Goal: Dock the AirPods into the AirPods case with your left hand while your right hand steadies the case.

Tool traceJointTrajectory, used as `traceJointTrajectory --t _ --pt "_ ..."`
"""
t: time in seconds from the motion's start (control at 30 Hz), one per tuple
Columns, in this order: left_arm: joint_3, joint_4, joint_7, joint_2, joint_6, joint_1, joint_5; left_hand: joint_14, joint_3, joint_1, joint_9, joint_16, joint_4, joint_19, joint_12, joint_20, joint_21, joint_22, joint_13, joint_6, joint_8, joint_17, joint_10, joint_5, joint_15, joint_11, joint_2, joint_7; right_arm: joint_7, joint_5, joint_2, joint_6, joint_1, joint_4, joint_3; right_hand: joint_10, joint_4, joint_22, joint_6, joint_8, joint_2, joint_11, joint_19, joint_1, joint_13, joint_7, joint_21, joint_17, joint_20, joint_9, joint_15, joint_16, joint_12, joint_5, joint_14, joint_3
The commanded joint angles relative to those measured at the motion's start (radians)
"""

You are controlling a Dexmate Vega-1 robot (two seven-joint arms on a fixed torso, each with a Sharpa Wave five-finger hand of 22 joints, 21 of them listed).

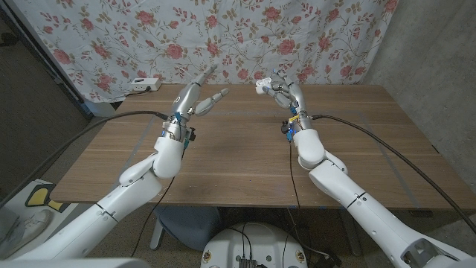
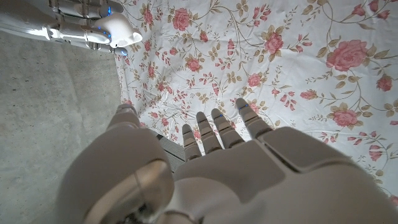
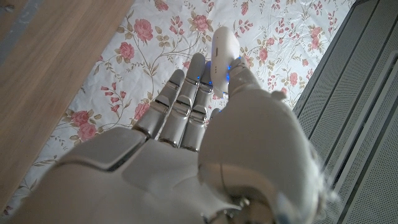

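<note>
Just one AirPods case [image 1: 262, 85], right robot hand [image 1: 286, 93].

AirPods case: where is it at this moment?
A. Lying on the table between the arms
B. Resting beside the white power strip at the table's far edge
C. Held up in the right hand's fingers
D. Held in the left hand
C: the right hand holds the white AirPods case between its fingertips, raised above the table, while the left hand has its fingers spread and holds nothing.
</note>
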Motion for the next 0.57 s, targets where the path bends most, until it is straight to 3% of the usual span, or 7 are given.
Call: traceJointTrajectory --t 0.03,0.17,0.33,0.57 --pt "-0.051 0.003 0.039 0.004 -0.116 0.059 -0.109 -0.01 0.001 -0.013 0.001 -0.005 0.008 0.002 0.004 0.008 -0.007 0.001 0.002 -0.012 0.003 0.003 -0.004 0.007 0.003 0.008 0.0 -0.001 0.03 0.075 0.023 0.004 -0.015 -0.018 0.005 0.134 -0.001 0.003 0.004 -0.001 0.01 -0.138 0.008 0.006 0.023 0.005 0.006 0.004 0.003 0.003 -0.142 -0.004 0.007 0.004 -0.007 -0.001" --pt "-0.051 0.032 0.023 -0.019 -0.168 0.062 -0.178 -0.022 0.0 -0.017 0.001 -0.008 0.008 -0.001 0.006 0.009 -0.008 0.001 0.0 -0.018 0.002 0.002 -0.005 0.007 0.005 0.01 -0.001 0.0 0.032 0.08 0.018 -0.005 -0.014 -0.022 0.006 0.132 -0.001 0.003 0.004 -0.002 0.011 -0.138 0.005 0.006 0.023 0.005 0.005 0.005 0.011 0.003 -0.142 -0.004 0.007 0.004 -0.008 0.0" --pt "-0.044 0.016 0.035 -0.028 -0.135 0.081 -0.134 -0.049 -0.002 -0.026 0.001 -0.015 0.008 -0.012 0.005 0.007 -0.013 0.0 -0.003 -0.029 0.001 0.0 -0.019 0.007 0.015 0.016 -0.004 0.004 0.044 0.087 0.013 -0.014 -0.005 -0.018 0.002 0.131 -0.002 0.004 0.005 -0.001 0.011 -0.138 -0.002 0.006 0.023 0.004 0.003 0.007 0.016 0.003 -0.142 -0.004 0.007 0.005 -0.007 -0.001" --pt "-0.048 0.015 0.032 -0.051 -0.136 0.089 -0.164 -0.054 -0.004 -0.033 0.001 -0.013 0.009 -0.017 0.003 0.013 -0.015 -0.001 -0.006 -0.037 0.001 -0.001 -0.032 0.007 0.018 0.017 -0.005 0.005 0.071 0.096 0.007 -0.025 0.024 0.002 -0.008 0.131 -0.001 0.004 0.007 -0.001 0.011 -0.139 -0.006 0.006 0.024 0.005 0.002 0.009 0.017 0.004 -0.142 -0.003 0.007 0.005 -0.007 -0.001"
